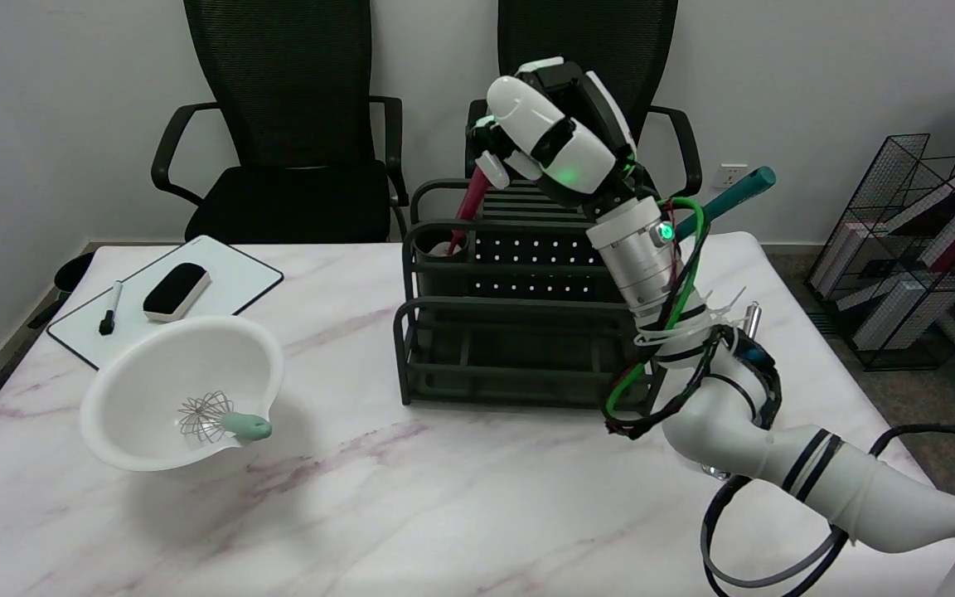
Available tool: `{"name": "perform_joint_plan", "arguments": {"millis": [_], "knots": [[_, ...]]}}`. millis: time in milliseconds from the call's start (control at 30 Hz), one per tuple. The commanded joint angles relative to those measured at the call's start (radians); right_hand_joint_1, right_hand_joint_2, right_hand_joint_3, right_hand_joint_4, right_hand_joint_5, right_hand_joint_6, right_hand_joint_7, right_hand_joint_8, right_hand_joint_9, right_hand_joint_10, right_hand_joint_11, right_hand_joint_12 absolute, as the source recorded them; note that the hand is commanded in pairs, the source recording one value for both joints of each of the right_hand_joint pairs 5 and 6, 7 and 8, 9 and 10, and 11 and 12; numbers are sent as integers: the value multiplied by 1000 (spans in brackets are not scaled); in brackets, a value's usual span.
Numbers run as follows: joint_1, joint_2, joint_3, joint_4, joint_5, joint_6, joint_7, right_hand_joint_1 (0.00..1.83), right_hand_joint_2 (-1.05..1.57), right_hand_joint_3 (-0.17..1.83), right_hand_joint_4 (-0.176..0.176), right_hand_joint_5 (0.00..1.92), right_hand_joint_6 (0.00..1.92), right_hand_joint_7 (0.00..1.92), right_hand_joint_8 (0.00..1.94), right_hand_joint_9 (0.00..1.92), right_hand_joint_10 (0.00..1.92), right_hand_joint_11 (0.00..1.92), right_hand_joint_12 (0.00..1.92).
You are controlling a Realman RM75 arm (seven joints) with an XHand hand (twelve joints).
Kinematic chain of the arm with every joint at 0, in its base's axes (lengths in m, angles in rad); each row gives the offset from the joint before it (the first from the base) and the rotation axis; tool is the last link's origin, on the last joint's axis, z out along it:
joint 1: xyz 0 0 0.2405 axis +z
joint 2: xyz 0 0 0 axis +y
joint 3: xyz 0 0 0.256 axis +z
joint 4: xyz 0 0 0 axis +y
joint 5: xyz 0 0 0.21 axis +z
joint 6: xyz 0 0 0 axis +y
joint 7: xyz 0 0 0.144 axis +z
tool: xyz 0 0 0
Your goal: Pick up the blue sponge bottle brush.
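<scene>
On the marble table [461, 497], my right hand [556, 137] hovers above the dark slatted rack [519, 332], fingers curled, perhaps touching the red handle [469, 203] at its nine o'clock.

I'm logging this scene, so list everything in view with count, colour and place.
rack: 1, dark, middle of the table.
red handle: 1, stands in the rack's back left cup, top beside the hand.
teal handle: 1, sticks out up and right behind the arm.
bowl: 1, white, table's left.
whisk: 1, wire with green handle, in the bowl.
whiteboard: 1, white, far left.
eraser: 1, black, on the whiteboard.
marker: 1, black, on the whiteboard.
chairs: 2, black, behind the table.
wire shelf: 1, black, floor at right.
right hand: 1, black and white, above the rack.
</scene>
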Motion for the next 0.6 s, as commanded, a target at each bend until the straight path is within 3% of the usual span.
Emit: {"name": "perform_joint_plan", "arguments": {"millis": [33,167,333,433,467,600], "knots": [[-195,-3,21,-29,-30,183,-6,1007,1066,753,0,1442,1442,1878,1878,1868,1868,1658,1658],[-316,-17,26,-35,-29,295,-11,881,1271,711,0,1575,1575,1920,1920,1920,1920,1755,1755],[-465,-64,26,-65,-7,367,-135,867,1204,808,0,1607,1607,1920,1920,1920,1920,1757,1757],[-551,-99,26,-111,62,517,-250,895,981,968,0,1506,1506,1882,1882,1897,1897,1720,1720],[-572,-112,22,-127,105,582,-305,907,837,1044,0,1394,1394,1816,1816,1836,1836,1682,1682],[-642,-142,15,-184,271,767,-409,964,699,1072,0,1253,1253,1699,1699,1715,1715,1590,1590]]}}
